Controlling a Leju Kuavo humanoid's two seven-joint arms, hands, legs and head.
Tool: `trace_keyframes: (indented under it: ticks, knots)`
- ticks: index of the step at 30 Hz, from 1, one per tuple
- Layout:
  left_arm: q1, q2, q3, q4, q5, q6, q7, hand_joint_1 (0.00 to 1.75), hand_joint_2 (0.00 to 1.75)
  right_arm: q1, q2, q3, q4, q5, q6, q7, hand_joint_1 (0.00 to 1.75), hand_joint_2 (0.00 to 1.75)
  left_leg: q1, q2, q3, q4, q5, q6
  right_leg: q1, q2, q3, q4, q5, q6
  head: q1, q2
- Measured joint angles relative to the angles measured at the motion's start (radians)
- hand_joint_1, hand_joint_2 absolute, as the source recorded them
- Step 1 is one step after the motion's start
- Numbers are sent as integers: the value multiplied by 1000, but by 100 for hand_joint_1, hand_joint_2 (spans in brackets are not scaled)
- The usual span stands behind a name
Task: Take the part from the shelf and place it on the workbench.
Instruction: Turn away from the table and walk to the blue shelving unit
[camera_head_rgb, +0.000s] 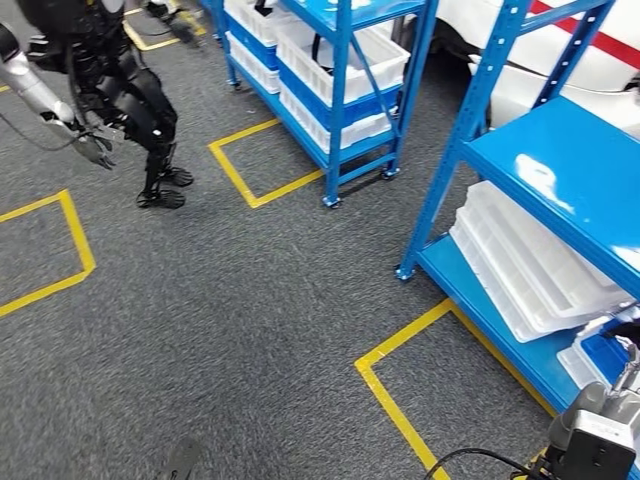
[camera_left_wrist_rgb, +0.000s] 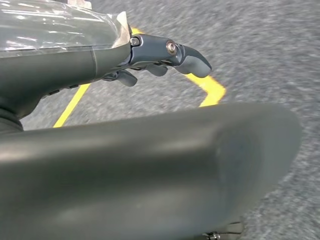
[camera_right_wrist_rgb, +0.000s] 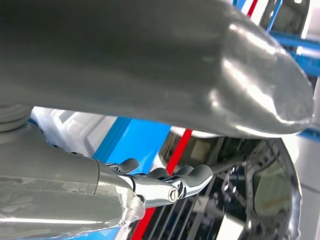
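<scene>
- My left hand (camera_left_wrist_rgb: 162, 55) comes in from the picture's edge, its dark fingers (camera_left_wrist_rgb: 190, 60) stretched out almost straight and close together, with nothing between them.
- My thick grey thumb (camera_left_wrist_rgb: 151, 170) lies across the near part of the view, blurred, and hides much of what is behind it.
- Behind the fingers lies grey speckled carpet (camera_left_wrist_rgb: 264, 50).
- A yellow tape line (camera_left_wrist_rgb: 211, 90) runs over the carpet and turns a corner just past my fingertips.

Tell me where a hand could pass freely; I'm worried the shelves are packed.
Free: the blue top board of the near rack, above the white trays. Crowded: the bottom shelf under those trays, and the far rack, stacked with white bins.
</scene>
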Motion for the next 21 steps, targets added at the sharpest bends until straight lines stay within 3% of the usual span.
trace_keyframes:
  ticks: [2,4,5,7,9,11,12,13,15,16,18,19,21]
  knots:
    - [-1,0,0,0,0,0,0,0,0,1,1,0,0,0,0,-1,0,0,0,-23,24,-62,16,5,-1,20,-3,4,-3,10,0,0]
    - [-3,0,0,0,0,0,0,0,0,5,1,-1,0,-1,0,-2,0,0,-2,-16,28,-70,12,12,-4,32,-7,4,-4,20,0,0]
    - [-5,1,0,0,1,0,0,0,0,8,1,-1,-1,-1,0,-2,0,0,-1,-10,30,-73,13,17,-4,21,-9,9,-10,26,1,0]
    - [-6,1,1,0,1,0,0,0,0,6,1,-2,-2,-1,0,-3,0,0,2,7,37,-79,13,28,-4,-24,-32,63,-43,39,4,0]
    - [-3,1,1,0,1,1,0,0,0,3,1,-1,-1,-1,0,-3,0,0,2,27,42,-80,8,34,-10,-65,-93,183,-97,51,7,0]
    - [0,2,1,0,1,1,0,0,0,4,1,-2,0,-2,0,-3,0,0,2,48,48,-80,2,35,-17,-75,-144,272,-114,58,7,0]
    - [0,2,1,0,1,1,0,0,0,5,1,-2,0,-3,0,-3,0,0,2,58,52,-80,-2,33,-19,-79,-145,265,-96,60,7,0]
    - [-1,2,1,0,1,1,0,0,0,5,1,-3,0,-3,0,-3,0,0,2,68,58,-80,-6,31,-21,-85,-126,219,-61,61,7,0]
    - [-2,2,1,0,1,1,0,0,0,4,1,-3,0,-3,0,-3,0,0,2,86,72,-81,-17,21,-15,-121,-65,87,3,56,7,0]
    - [-2,2,1,0,1,1,0,0,0,3,1,-3,-1,-3,0,-3,0,0,0,95,77,-81,-22,16,-10,-139,-44,42,16,50,6,0]
    - [-2,2,1,0,1,0,-1,0,0,2,1,-4,-1,-3,0,-3,0,0,-4,113,83,-84,-27,5,2,-152,-35,17,12,39,5,0]
    - [-3,1,1,0,1,0,-1,0,0,3,1,-5,-2,-3,0,-3,0,0,-4,124,87,-87,-29,0,2,-141,-36,14,11,33,4,0]
    - [-7,1,1,0,0,1,-1,0,0,4,2,-7,-3,-4,0,-4,0,0,-1,107,89,-77,-45,-9,-2,-120,-32,6,13,20,3,0]
